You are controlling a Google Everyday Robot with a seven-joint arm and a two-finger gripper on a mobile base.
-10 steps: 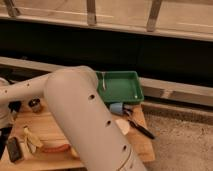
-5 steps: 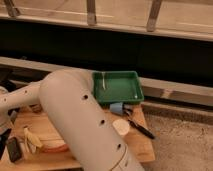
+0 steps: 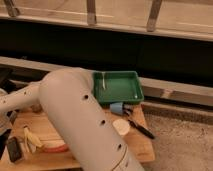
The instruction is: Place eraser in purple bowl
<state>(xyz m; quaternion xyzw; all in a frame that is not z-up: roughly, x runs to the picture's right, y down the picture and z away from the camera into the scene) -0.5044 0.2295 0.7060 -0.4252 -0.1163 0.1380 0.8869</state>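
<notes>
At far L edge, low in the view, the gripper [image 3: 4, 136] is seen, mostly cut off by the frame. Whether it's wide, narrow or holding sth can't be told. Just R of it, the eraser [image 3: 14, 149] is laid flat on the wooden table [image 3: 142, 146], near the front-L corner. The gripper isn't touching it. A yellow banana [image 3: 30, 139] is found just R of the eraser. Beside it, a red bowl [image 3: 54, 147] is partly covered by the arm [image 3: 80, 115]. The arm, a thick white tube w/ small holes, is stretched from bottom centre up & over to the L, so much of the table's middle is hidden by it. At the back of the table a green tray [image 3: 122, 89] is set, w/ a small white item [image 3: 102, 80] inside. In front of the tray a small blue cup [image 3: 117, 107] is placed. Nearer the front, a white round obj. [image 3: 121, 126] & a black-handled tool [image 3: 141, 128] are laid toward the R edge.
</notes>
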